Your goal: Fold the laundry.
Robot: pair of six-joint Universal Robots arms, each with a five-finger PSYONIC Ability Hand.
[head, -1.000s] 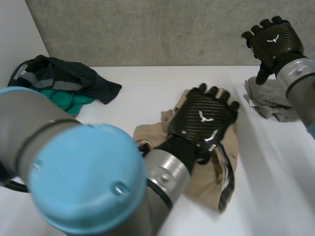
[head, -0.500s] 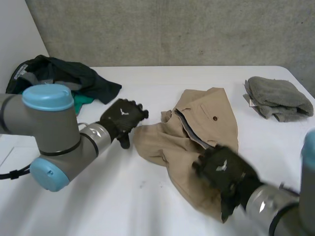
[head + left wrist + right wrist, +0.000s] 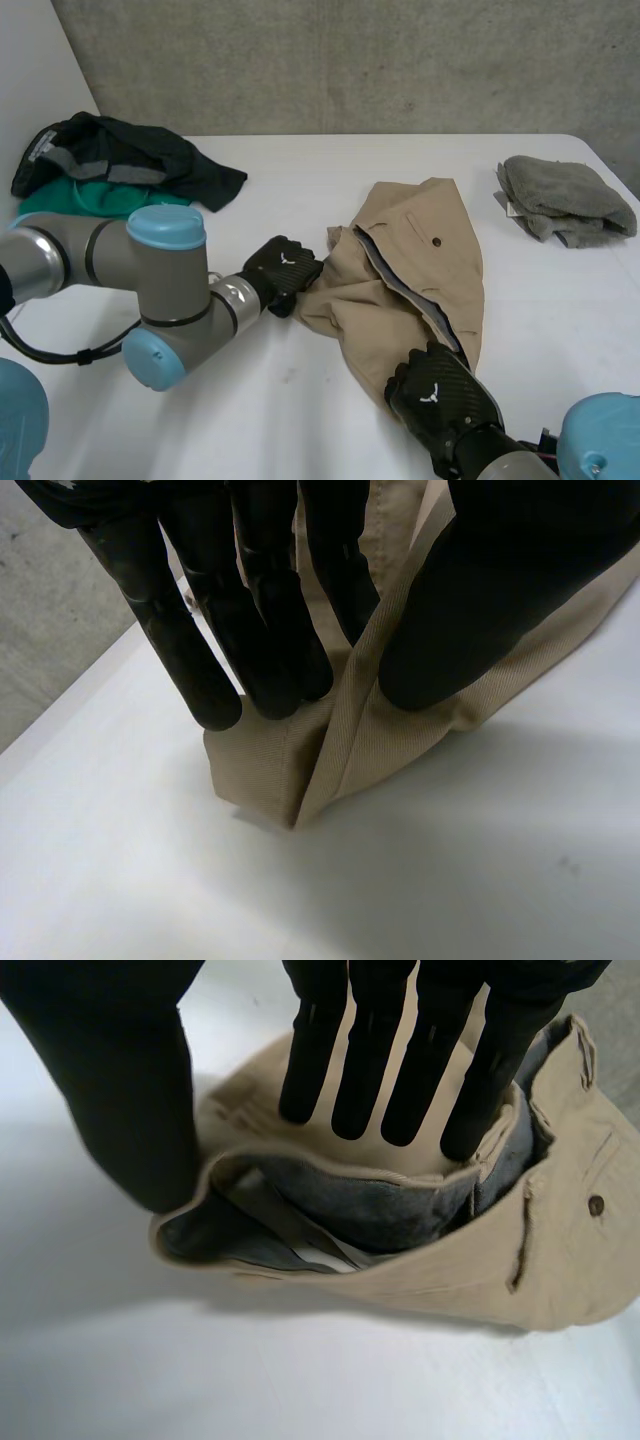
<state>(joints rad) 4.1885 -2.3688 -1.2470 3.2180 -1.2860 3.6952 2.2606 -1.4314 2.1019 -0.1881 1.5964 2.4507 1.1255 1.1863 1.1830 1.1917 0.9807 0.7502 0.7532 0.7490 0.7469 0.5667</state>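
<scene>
Within the last half second the left hand (image 3: 283, 272) has moved from just beside the tan trousers (image 3: 415, 270) onto their left edge. Its fingers (image 3: 270, 630), pressed together, pinch a raised fold against the thumb. The right hand (image 3: 437, 392) has settled at the near end, with its fingers (image 3: 365, 1060) straight and spread over the open waistband (image 3: 330, 1175), possibly touching the cloth. The trousers lie mid-bench (image 3: 300, 180), and with the left edge now gripped, a lift or fold looks imminent.
</scene>
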